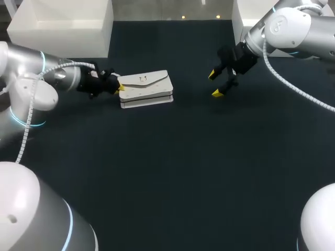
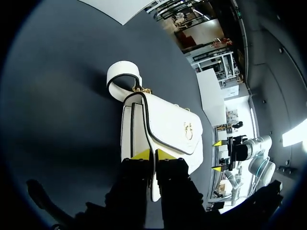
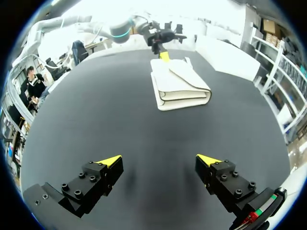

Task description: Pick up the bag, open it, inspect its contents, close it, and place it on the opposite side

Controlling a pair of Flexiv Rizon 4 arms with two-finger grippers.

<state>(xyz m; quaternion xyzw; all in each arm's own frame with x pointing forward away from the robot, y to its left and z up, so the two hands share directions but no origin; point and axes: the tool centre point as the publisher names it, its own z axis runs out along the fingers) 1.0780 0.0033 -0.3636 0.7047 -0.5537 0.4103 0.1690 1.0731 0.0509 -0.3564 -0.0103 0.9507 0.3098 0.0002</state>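
Bag (image 1: 146, 86) lies flat, its end pinched in left tool (image 1: 120, 88).

smooth leather-look bag (image 1: 145, 88), matt dark table (image 1: 183, 172)

Left arm (image 1: 31, 89): rounded silver-grey casings, cyan ring lights, white ribbed cable (image 1: 27, 125) ran alongside | Right arm (image 1: 293, 26): same finish, second ribbed cable (image 1: 293, 83) | Left gripper (image 2: 152, 154): black, yellow wedge tips | Right gripper (image 3: 159, 160): black finger blocks bore round screws (image 3: 81, 177), yellow tips, red-and-green strip (image 3: 254, 213).
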